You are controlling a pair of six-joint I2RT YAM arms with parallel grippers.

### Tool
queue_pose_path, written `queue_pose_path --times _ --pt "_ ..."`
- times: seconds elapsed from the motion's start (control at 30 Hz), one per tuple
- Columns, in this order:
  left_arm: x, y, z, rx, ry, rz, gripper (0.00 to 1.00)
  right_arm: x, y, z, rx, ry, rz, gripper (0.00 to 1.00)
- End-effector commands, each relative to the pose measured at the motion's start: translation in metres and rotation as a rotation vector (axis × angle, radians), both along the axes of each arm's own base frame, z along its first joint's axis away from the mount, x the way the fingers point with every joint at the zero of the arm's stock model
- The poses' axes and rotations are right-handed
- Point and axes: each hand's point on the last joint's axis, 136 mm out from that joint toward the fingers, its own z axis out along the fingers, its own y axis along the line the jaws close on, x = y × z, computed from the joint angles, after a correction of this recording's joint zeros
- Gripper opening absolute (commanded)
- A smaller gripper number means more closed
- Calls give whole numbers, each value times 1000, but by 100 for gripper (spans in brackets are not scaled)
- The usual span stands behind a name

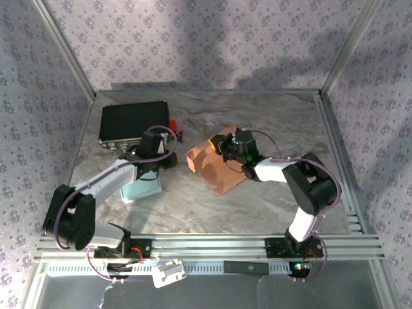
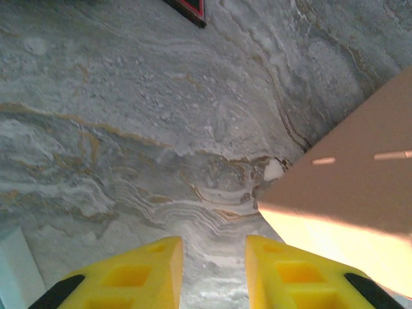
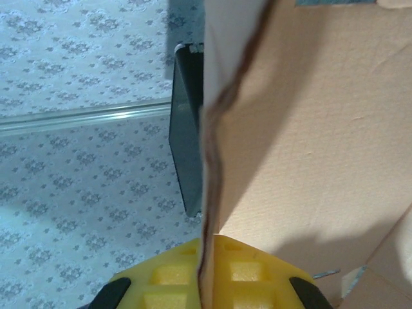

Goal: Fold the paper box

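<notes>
Tan cardboard, the paper box (image 1: pixel 217 172) sits partly folded near the middle of the marble table (image 1: pixel 270 116). My right pincer (image 3: pixel 207 250) is clamped on the edge of one raised wall, the sheet pinched between its yellow fingers (image 3: pixel 251 270). My left pincer (image 2: pixel 214 243) hangs just left of the box, narrowly parted over bare table, with a black case (image 1: pixel 133 122) in the far left corner and a pale blue block (image 1: pixel 143 188) beside that arm.
</notes>
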Motion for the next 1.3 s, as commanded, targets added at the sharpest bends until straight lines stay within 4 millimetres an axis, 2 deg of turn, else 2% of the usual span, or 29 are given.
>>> queue_pose_path --times 0.0,0.17,0.4,0.67,0.93,1.17,1.27 --pt "15 -18 21 -33 -123 -133 26 5 0 4 25 -35 -18 0" --pt "23 -30 17 -34 -185 -223 25 7 -3 -6 20 -47 -5 0" --pt "25 -44 0 -33 -204 -302 24 8 -1 -9 -10 -58 26 0" --pt "15 -71 7 -50 -265 -379 26 10 0 -15 0 -47 26 0" --pt "2 -86 0 -56 -279 -427 26 14 0 -10 12 -61 24 0" --pt "-2 -78 -12 -51 -260 -400 32 14 -3 -9 -7 -73 36 0" --pt "0 -81 -13 -65 -252 -404 33 14 -3 -12 -9 -85 52 0"
